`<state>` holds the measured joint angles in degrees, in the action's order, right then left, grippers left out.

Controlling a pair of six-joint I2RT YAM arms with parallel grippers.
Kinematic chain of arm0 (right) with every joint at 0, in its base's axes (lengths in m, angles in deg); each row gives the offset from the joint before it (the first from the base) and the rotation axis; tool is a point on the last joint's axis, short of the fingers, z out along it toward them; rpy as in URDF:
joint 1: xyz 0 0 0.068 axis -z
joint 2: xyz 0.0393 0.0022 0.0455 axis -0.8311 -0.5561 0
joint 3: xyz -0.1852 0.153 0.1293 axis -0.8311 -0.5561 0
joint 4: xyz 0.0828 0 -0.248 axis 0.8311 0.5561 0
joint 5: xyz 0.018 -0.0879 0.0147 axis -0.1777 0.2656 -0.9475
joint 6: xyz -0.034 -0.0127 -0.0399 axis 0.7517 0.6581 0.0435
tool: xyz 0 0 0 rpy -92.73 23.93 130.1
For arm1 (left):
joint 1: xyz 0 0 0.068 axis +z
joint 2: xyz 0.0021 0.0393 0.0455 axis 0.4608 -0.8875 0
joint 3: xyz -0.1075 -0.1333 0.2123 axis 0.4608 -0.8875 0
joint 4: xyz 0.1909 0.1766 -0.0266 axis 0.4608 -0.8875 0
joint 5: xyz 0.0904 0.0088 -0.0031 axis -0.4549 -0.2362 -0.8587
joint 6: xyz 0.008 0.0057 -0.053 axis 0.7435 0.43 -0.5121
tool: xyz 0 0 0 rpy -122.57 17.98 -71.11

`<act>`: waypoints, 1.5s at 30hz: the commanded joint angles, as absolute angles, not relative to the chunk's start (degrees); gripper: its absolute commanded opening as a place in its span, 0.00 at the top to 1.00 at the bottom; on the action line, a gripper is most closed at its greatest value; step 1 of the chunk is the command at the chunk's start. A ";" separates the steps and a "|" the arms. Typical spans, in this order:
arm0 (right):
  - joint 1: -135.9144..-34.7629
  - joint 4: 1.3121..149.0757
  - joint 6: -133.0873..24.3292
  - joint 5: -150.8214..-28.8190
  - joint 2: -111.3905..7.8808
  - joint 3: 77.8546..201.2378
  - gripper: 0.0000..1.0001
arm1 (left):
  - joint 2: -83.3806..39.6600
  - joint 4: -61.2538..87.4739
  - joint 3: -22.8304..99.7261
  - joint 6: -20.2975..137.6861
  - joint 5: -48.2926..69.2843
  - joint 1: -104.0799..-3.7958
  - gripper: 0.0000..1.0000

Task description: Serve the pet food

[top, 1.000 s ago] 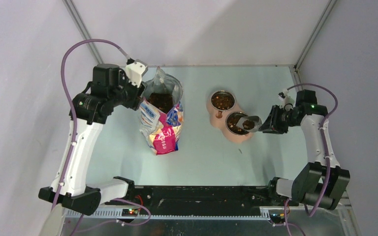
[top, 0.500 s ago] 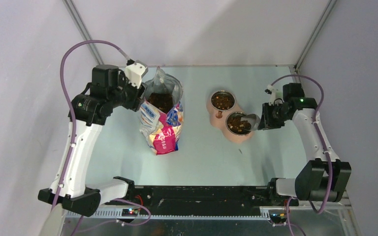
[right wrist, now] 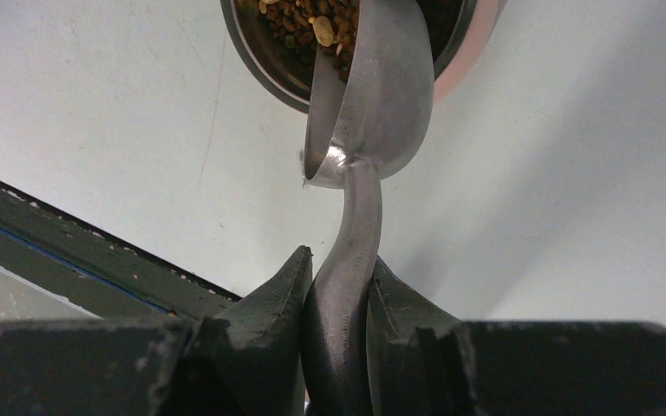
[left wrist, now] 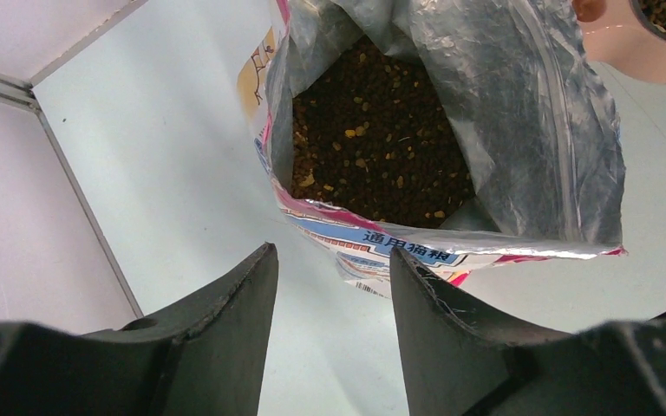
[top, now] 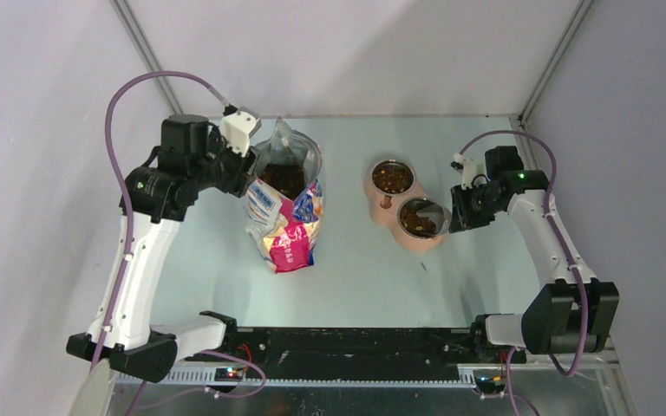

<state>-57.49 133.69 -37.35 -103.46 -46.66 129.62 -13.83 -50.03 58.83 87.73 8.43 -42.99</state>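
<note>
Right wrist view carries the relation that matters: the right end effector (right wrist: pixel 340 264) is clamped on the handle of the grey scoop (right wrist: pixel 373 95), and the scoop's long axis runs straight ahead from the fingers to the near bowl (right wrist: pixel 260 52). The scoop's cup is rolled over at the bowl's rim, its mouth turned to the pet food (right wrist: pixel 299 17) heaped inside (whether any kibble is left in the cup is hidden by its metal back).

From above, both steel bowls in the pink feeder (top: pixel 386 204) hold brown pellets, the far bowl (top: pixel 392 177) as well as the near one. The larger store of pet food sits in the open bag (top: pixel 288 217), which stands upright on the table (top: pixel 355 269), well apart from the feeder on the robot's left.

That bag is much nearer the left arm. The left end effector (left wrist: pixel 331 253) has its jaws apart and grips nothing, with the bag's rim just beyond its fingertips and the kibble directly below and ahead.

Should another helping be wanted, I judge the right arm would carry the scoop leftward past the feeder and dip down into the bag's mouth.
</note>
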 commanded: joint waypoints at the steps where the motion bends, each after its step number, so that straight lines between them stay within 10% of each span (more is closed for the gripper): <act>1: -57.45 134.57 -33.23 -101.61 -43.92 133.23 1.00 | -14.36 -50.24 59.71 87.27 10.49 -42.56 0.43; 31: -40.20 134.30 -39.02 -111.65 -43.46 139.52 1.00 | -14.70 -50.98 61.49 86.70 12.13 -42.56 0.42; 45: -26.11 97.34 -74.51 -122.25 -30.96 108.72 1.00 | -14.90 -51.43 61.64 87.11 12.87 -42.56 0.41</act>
<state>-26.61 111.48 -62.92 -117.18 -34.51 113.82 -15.45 -51.34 59.09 87.66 11.67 -42.99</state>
